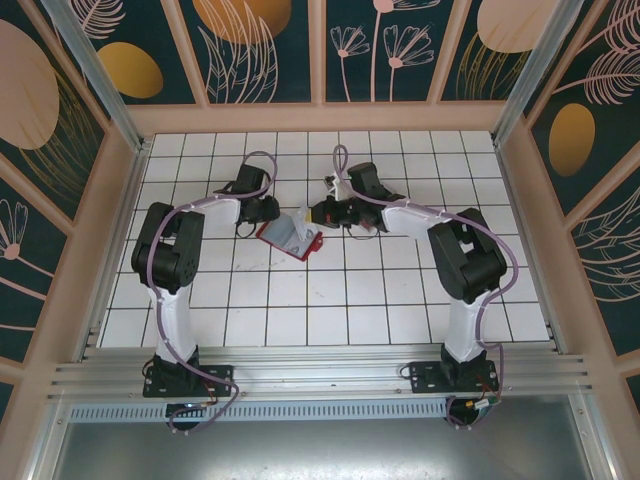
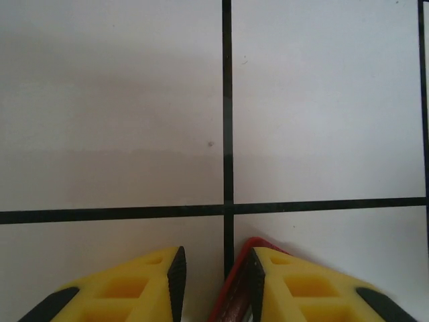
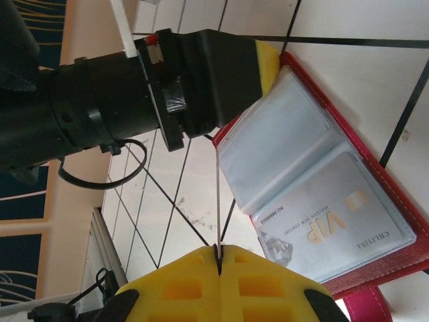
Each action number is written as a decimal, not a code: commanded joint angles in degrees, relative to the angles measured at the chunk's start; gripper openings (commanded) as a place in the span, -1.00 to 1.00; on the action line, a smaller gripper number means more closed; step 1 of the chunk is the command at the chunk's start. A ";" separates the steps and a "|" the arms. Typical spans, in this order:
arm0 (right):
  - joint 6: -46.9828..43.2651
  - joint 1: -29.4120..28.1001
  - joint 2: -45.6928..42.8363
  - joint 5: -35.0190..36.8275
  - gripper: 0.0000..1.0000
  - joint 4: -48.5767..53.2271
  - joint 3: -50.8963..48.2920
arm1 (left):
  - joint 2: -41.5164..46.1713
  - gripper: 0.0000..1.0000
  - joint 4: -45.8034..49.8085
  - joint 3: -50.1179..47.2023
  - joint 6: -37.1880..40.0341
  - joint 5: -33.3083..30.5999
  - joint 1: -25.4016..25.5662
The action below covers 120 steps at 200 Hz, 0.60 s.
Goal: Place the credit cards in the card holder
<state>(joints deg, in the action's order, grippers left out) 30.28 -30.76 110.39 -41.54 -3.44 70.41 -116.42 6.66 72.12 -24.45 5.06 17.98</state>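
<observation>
The card holder [image 1: 290,237] lies open on the tiles, a red wallet [image 3: 395,194] with clear sleeves. A pale VIP credit card [image 3: 335,225] sits inside a lower sleeve. My right gripper [image 3: 218,249] is shut on another credit card [image 3: 218,194], seen edge-on as a thin line pointing at the wallet's left edge. In the top view the right gripper [image 1: 318,212] hovers at the wallet's far right corner. My left gripper [image 2: 216,258] is at the wallet's far left corner, jaws apart. The red cover edge [image 2: 234,275] rests against its right finger, with bare tile showing beside the other finger.
The left arm's black wrist [image 3: 167,87] and a yellow finger [image 3: 267,62] crowd the wallet's upper corner. The wallet's snap tab [image 3: 365,305] sticks out at the right side. White tiled table [image 1: 330,300] with wooden walls [image 1: 330,118] around it.
</observation>
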 commanded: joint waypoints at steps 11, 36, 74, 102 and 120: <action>5.38 -4.29 -1.29 5.84 -0.91 -1.70 -0.12 | 4.16 -0.39 -1.50 -7.51 -2.78 4.50 -0.21; 9.52 -5.71 0.13 7.43 -0.91 -6.55 -2.60 | 8.20 -0.44 -5.23 -14.43 -6.05 8.01 -0.10; 10.01 -4.77 -0.64 11.08 -0.93 -9.33 -7.47 | 14.70 -0.44 -7.91 -23.89 -9.40 8.99 -0.09; 8.95 -4.41 -0.82 10.50 -0.93 -8.50 -8.69 | 17.01 -0.44 -9.52 -27.64 -10.64 9.35 0.04; 9.60 -4.27 -1.40 8.55 -0.93 -11.53 -10.46 | 15.81 -0.44 -9.95 -28.00 -10.45 9.27 0.11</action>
<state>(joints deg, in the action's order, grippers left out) 39.38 -35.18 110.39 -31.88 -10.57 62.00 -99.72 -4.99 46.04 -33.34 12.88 17.89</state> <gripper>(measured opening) 0.067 0.279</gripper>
